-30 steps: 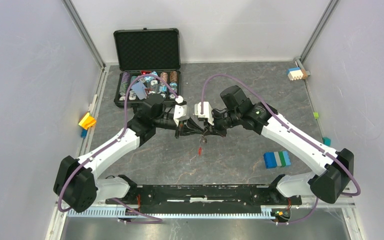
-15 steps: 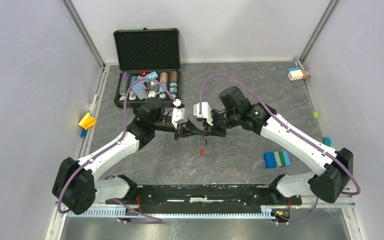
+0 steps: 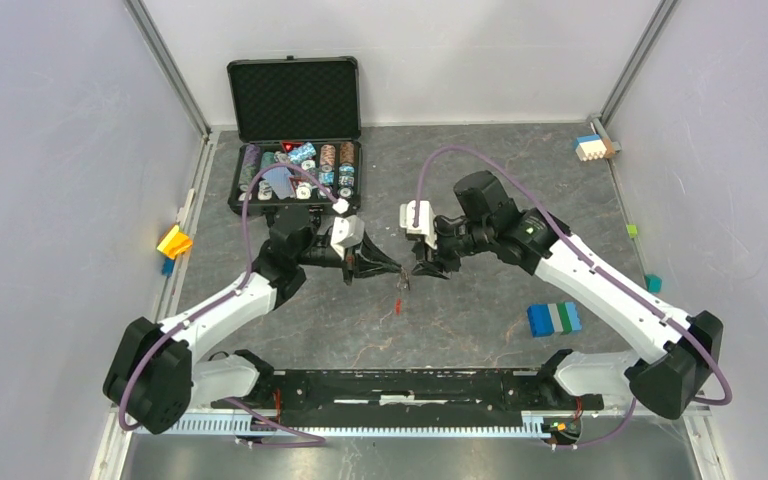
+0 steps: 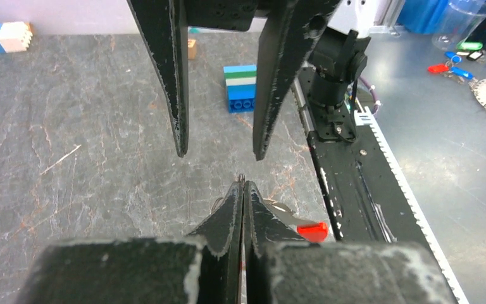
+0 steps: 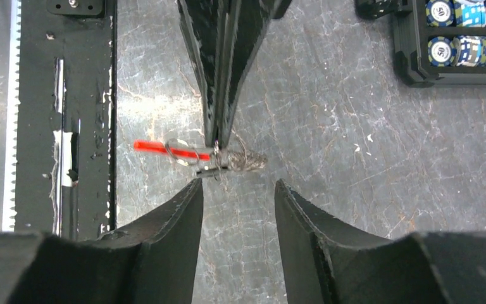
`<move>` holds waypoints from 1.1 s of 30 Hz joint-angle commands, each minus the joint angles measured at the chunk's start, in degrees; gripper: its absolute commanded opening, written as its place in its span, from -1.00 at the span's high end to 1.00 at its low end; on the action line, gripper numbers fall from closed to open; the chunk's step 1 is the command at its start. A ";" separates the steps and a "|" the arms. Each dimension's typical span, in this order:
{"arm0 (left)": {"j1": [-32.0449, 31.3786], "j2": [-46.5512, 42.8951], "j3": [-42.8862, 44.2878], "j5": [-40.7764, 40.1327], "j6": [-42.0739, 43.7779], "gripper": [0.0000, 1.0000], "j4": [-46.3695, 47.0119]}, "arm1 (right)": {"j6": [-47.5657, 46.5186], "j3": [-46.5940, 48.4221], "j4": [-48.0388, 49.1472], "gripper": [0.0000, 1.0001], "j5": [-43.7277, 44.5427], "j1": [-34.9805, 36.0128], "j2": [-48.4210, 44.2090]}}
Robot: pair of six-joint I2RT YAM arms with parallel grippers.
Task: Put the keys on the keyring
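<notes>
Left gripper (image 5: 218,140) pinched closed on the keyring (image 5: 228,158), red tag (image 5: 158,147) sticking out sideways over the grey table (image 5: 367,164), right gripper (image 5: 237,187) spread wide just beside the ring

My two arms (image 3: 222,300) are white shells with black joint housings, bolted to a black base rail (image 3: 400,385). A purple cable (image 3: 460,149) runs from beside that rail along each. My fingers (image 5: 164,247) are black tapered blades, edges scuffed pale grey.
</notes>
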 commanded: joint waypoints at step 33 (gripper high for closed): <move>0.74 -1.66 -5.43 4.58 -13.71 0.96 24.04 | 0.93 -4.87 7.84 0.53 -19.35 -4.16 -0.23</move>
